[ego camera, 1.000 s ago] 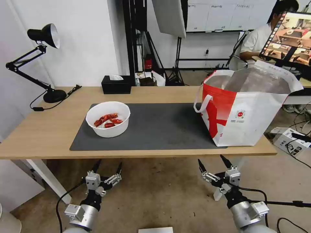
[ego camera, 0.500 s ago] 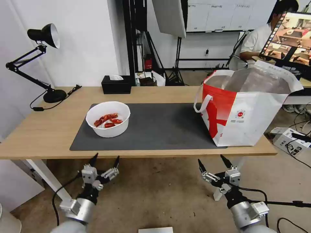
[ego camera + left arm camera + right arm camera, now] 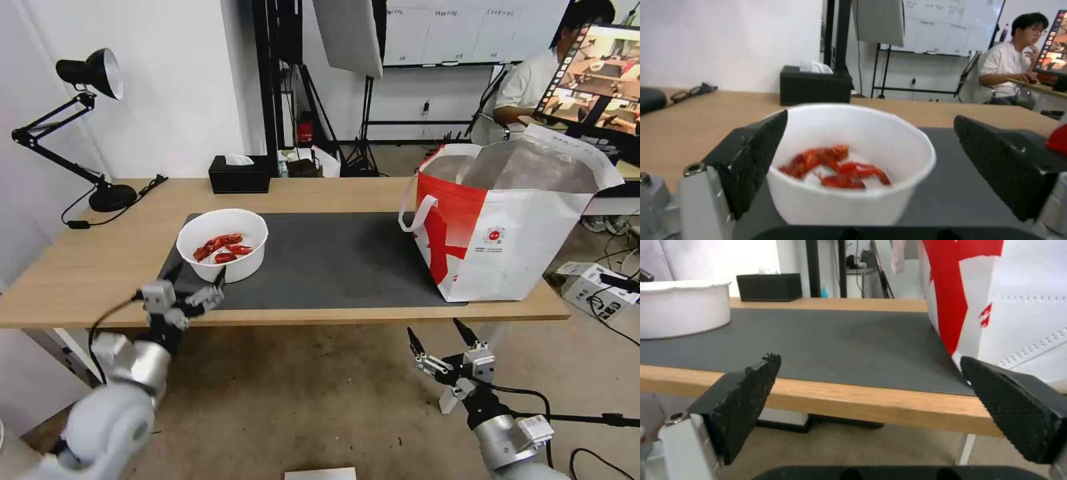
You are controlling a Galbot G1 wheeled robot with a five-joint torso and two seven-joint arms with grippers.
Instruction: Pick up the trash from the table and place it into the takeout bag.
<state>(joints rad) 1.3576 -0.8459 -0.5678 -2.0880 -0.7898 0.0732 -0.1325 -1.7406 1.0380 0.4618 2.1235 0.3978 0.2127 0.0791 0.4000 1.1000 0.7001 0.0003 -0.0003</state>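
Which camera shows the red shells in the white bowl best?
The left wrist view: the shells lie close up in the bowl, between the open left gripper fingers. The head view shows them smaller, from above. The right wrist view catches the bowl's side, hiding the shells.

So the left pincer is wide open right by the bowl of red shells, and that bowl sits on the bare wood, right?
Not quite: the head view shows the bowl on the dark grey mat, not bare wood. The left pincer is indeed open beside it.
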